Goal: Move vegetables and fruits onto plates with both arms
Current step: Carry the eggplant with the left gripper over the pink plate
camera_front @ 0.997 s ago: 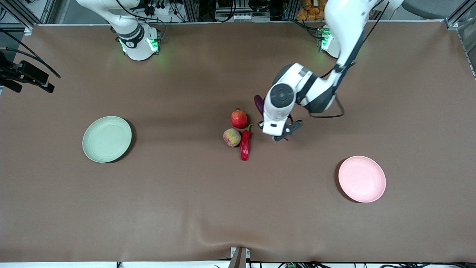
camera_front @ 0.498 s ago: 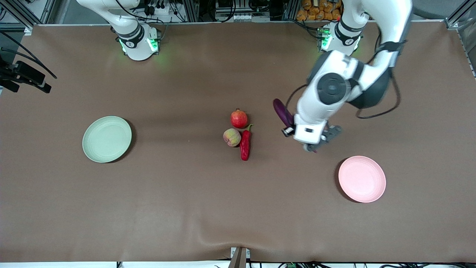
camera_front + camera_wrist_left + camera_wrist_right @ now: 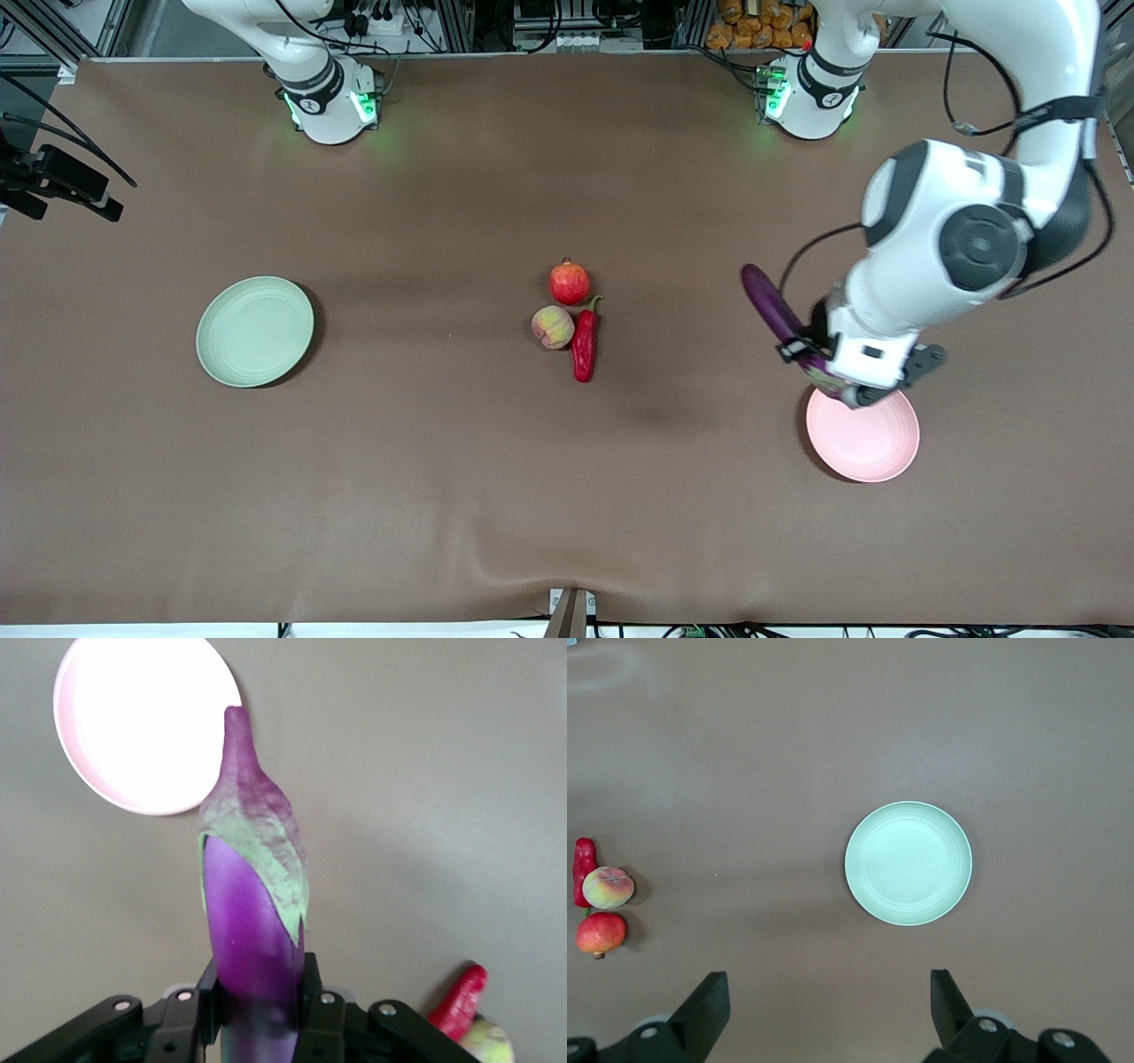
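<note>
My left gripper (image 3: 828, 372) is shut on the long purple eggplant (image 3: 772, 306) near its green-capped stem end. It holds the eggplant in the air over the rim of the pink plate (image 3: 873, 443). In the left wrist view the eggplant (image 3: 252, 904) sits clamped in the gripper (image 3: 257, 992), its tip over the edge of the pink plate (image 3: 142, 726). The pomegranate (image 3: 569, 283), peach (image 3: 552, 327) and red chili (image 3: 584, 341) lie together mid-table. My right gripper (image 3: 828, 1001) waits open and empty, high over the table by the green plate (image 3: 908, 862).
The green plate (image 3: 254, 330) lies toward the right arm's end of the table. My black right gripper (image 3: 62, 182) juts in at that end. The two arm bases (image 3: 328, 97) (image 3: 811, 93) stand along the table's top edge. The brown cloth ripples near the front edge.
The left arm has carried the eggplant from beside the pomegranate toward its own end of the table, to above the pink plate's rim. The right gripper has not moved.
</note>
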{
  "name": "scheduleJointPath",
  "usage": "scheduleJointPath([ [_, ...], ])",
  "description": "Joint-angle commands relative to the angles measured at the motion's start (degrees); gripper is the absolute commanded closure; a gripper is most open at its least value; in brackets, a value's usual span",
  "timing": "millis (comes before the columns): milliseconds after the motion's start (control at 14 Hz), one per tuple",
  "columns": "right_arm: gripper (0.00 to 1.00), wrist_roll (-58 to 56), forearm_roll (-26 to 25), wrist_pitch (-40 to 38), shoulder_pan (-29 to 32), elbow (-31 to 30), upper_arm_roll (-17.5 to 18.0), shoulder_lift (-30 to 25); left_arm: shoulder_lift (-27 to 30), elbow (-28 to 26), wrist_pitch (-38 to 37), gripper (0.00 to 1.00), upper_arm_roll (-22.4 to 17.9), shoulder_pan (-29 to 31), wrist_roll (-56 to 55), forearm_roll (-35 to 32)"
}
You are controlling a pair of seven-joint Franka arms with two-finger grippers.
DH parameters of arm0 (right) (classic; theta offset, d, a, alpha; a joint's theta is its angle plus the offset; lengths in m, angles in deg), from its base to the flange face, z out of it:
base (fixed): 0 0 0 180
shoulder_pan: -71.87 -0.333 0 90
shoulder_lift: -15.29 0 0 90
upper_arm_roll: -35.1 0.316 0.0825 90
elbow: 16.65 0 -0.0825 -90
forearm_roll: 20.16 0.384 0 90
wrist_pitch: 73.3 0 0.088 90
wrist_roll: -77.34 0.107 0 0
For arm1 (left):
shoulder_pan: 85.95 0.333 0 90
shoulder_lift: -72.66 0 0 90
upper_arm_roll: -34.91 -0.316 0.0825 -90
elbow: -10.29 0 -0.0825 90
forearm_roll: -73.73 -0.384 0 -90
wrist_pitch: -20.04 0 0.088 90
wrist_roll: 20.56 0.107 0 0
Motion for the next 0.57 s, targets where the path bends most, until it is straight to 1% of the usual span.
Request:
scheduleJointPath([
  [0, 0.00, 0.00, 0.89, -0.13, 0.69, 0.84, 0.63, 0.24, -2.13, 1.70, -1.36, 1.00, 0.65, 4.91, 8.89, -1.60],
  [214, 0.00, -0.26, 0.45, -0.13, 0.33, 0.84, 0.71, 0.41, -5.12, 1.79, -0.83, 1.00, 0.65, 9.14, 19.80, -3.53],
  [285, 0.00, -0.35, 0.02, -0.22, 0.25, 0.75, 0.71, 1.90, -6.35, 2.22, -0.40, 1.00, 0.65, 10.28, 23.14, -4.41],
  [498, 0.00, -0.35, 0.10, -0.66, 0.33, 0.84, 0.80, 3.75, -11.53, 3.37, 0.39, 1.00, 0.65, 12.66, 34.74, -8.88],
])
